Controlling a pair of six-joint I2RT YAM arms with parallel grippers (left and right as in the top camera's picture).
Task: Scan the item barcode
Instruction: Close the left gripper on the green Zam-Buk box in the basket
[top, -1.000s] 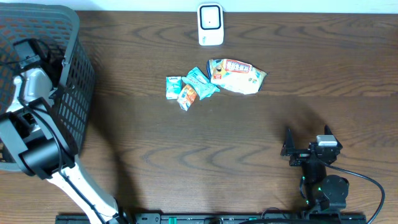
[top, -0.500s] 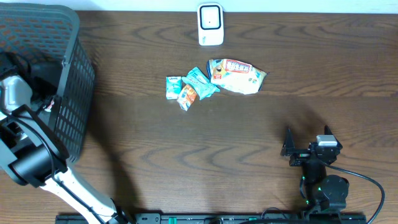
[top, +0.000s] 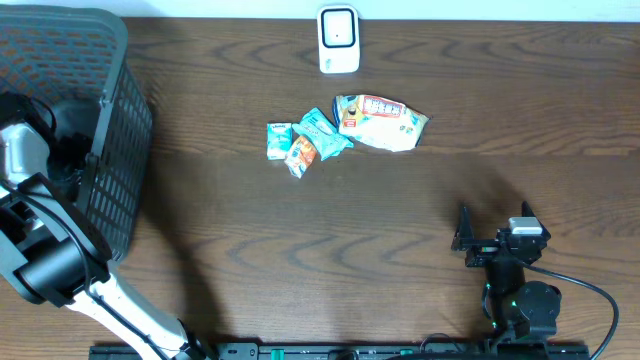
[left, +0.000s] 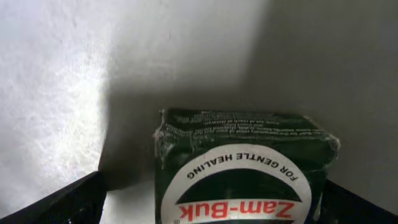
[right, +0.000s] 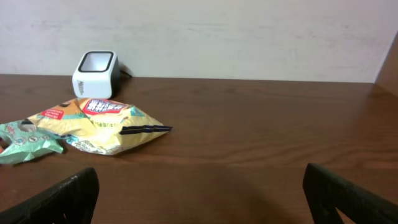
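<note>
Progress check on the scanning job: I'd say it's somewhere in the middle, nowhere near done.

The left arm (top: 45, 200) is reached down into the basket (top: 125, 110) at the far-left corner of the tabletop (top: 300, 260). Its wrist cam shows a green Zam-Buk box (left: 245, 134) lying on a pale surface. I'm guessing that's the basket floor, but the overhead can't confirm it because the arm hides everything in there. The left fingers (left: 62, 202) are spread wide with the box sitting between them. There's a clear gap on one side, so nothing is clamped. To me that box looks dealt with, though there's no way to see whether it ever got a beep.

What's left is the packets (top: 340, 130), a bigger snack bag plus a few small ones. They're bunched in the middle of the tabletop toward the far edge, just in front of the scanner (top: 338, 40), which stands at the middle of that edge. Nothing is held up to it right now.

The right fingers (right: 56, 199) are parked by the near edge on the right side, fully apart with nothing in them, well away from the packets.

So my read is maybe one item binned and every packet still waiting to be picked up and shown to the scanner.
</note>
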